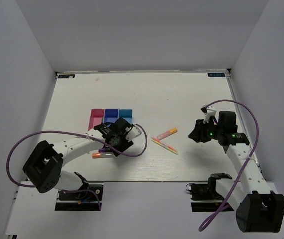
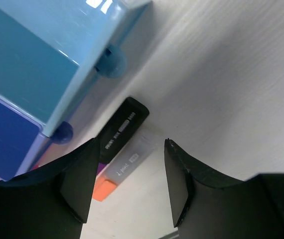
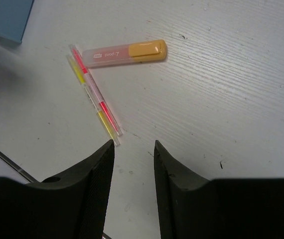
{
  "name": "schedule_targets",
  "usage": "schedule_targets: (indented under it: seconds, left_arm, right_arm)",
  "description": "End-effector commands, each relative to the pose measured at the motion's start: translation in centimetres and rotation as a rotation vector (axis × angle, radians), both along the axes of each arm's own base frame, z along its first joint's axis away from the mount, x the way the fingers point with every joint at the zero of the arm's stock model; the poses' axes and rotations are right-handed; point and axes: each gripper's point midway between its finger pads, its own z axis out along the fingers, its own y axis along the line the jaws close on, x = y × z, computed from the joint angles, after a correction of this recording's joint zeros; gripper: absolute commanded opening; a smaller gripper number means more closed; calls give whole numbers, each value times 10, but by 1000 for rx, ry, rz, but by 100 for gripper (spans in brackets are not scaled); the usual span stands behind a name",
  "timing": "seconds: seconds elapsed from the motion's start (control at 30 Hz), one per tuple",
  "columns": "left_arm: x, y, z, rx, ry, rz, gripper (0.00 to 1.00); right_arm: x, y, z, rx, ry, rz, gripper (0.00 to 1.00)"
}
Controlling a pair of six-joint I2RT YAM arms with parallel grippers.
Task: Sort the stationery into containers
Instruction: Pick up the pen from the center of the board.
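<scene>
White table (image 1: 182, 94); left end effector (image 2: 130, 145) spread, partly hiding bins (image 1: 111, 113); right end effector (image 3: 133, 145) spread, empty.

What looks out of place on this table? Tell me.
Nothing damaged or spilled. Unsorted stationery lies outside the bins: a black marker and an orange-capped highlighter beside the light blue bin, a second highlighter and thin yellow-pink pens mid-table.

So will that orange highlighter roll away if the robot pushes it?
Probably not far: the highlighter looks flattish rather than round, so it should slide or spin. Its smooth, shiny plastic may be slippery to pinch. It looks small and stiff, so it is likely light and unbending.
</scene>
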Motion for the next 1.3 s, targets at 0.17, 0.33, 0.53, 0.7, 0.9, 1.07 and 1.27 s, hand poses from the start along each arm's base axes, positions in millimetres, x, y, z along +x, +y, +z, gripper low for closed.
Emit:
schedule_targets:
  seconds: [0.17,0.33,0.53,0.7,0.9,1.07,1.27]
  left_arm:
    - [13,-2,-2,-54,-57,-43,64]
    - [13,-1,-8,-80,-25,-30,62]
    - [12,4,-19,-84,13,-21,60]
    - [2,3,-30,-87,76,-21,52]
    - [-13,0,-33,-66,115,-50,47]
    - [-28,-19,-28,-93,120,-97,45]
    - [-35,-32,-32,-92,140,-116,46]
  right_arm:
    - [5,3,14,13,-22,19,41]
    - [4,4,15,13,-25,23,41]
    - [4,4,16,15,-29,20,41]
    - [4,4,18,16,-34,20,41]
    - [4,5,20,19,-42,23,41]
    - [2,5,23,21,-49,27,41]
    - [3,4,23,19,-52,20,41]
